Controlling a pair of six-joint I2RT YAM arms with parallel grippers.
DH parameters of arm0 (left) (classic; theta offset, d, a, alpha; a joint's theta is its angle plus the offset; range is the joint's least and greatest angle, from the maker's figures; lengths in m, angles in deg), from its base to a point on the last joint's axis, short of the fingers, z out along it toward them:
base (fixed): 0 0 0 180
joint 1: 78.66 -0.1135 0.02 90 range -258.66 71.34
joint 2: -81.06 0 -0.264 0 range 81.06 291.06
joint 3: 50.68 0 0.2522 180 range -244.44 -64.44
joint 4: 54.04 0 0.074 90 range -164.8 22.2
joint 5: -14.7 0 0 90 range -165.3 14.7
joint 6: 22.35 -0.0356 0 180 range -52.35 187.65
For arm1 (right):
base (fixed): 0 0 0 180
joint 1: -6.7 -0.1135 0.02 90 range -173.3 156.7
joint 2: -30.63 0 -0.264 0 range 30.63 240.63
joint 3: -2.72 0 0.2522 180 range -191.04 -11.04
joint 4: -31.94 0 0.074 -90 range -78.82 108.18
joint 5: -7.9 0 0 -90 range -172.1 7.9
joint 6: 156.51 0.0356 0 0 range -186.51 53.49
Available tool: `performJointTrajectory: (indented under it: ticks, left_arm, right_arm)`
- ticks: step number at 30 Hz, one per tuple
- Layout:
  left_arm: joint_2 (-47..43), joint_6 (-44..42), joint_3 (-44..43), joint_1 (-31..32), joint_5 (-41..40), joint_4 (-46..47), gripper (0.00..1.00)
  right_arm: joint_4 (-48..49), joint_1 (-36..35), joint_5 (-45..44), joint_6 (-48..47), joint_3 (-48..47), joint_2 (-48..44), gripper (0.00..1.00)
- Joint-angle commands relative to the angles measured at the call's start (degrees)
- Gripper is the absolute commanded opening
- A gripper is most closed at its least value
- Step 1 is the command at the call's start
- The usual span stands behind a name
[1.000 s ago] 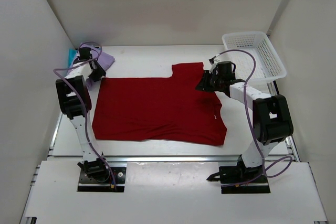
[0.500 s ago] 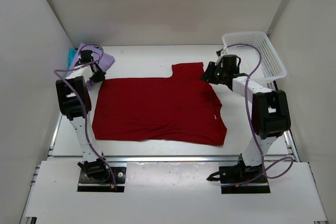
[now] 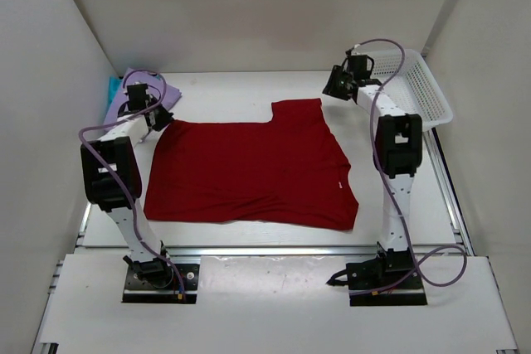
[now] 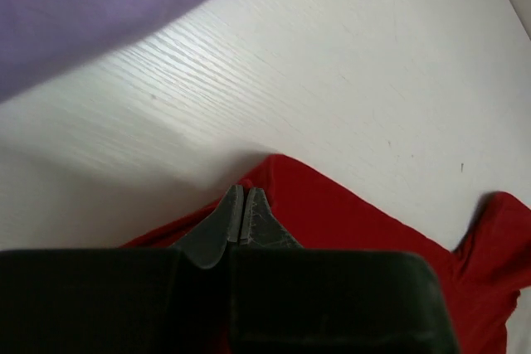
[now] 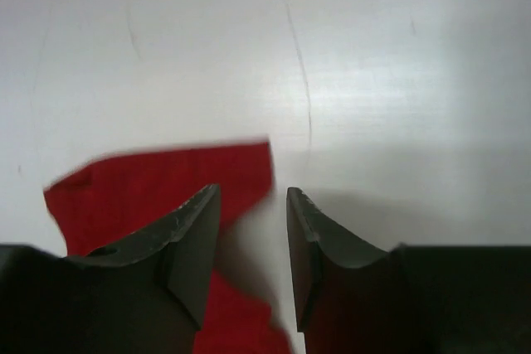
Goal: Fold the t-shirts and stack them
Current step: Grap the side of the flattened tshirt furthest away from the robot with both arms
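White table [image 3: 224, 89], red shirt [image 3: 249, 172] lying folded in half lengthwise at centre.
Left gripper [image 4: 241, 209] pinches the shirt's far left corner, fingers pressed together on the cloth. Right gripper [image 5: 250, 196] hangs over the far sleeve edge, fingers spread, holding nothing. Lavender shirt [image 4: 99, 6] and teal shirt [image 3: 112, 84] lie far left.

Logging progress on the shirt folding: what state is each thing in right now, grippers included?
red t-shirt: lying flat, folded in half lengthwise
lavender t-shirt: at far left corner, partly hidden, fold unclear
teal t-shirt: only an edge shows
basket: upright, far right
left gripper: shut on the red t-shirt's corner
right gripper: open, holding nothing
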Motion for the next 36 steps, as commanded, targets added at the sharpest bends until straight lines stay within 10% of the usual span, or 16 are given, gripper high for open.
performJointTrajectory:
  ticks: [1, 11, 24, 36]
  left_arm:
    - [-2.9, 1.9, 2.2, 0.7, 2.7, 3.6, 0.0]
    - [-3.1, 2.2, 2.1, 0.6, 4.6, 4.2, 0.0]
    - [-3.9, 2.9, 2.8, 0.1, 6.1, 4.7, 0.0]
    - [-3.5, 3.1, 2.2, 0.3, 5.5, 4.8, 0.0]
  right_arm:
    - [-10.0, -1.6, -2.7, -1.5, -14.3, 8.5, 0.36]
    - [-33.7, -2.5, -3.7, -1.5, -52.9, 29.5, 0.37]
    - [-39.2, -4.9, -5.3, -2.3, -53.1, 29.2, 0.37]
    - [-35.5, -3.9, -1.9, -1.5, -54.8, 27.5, 0.0]
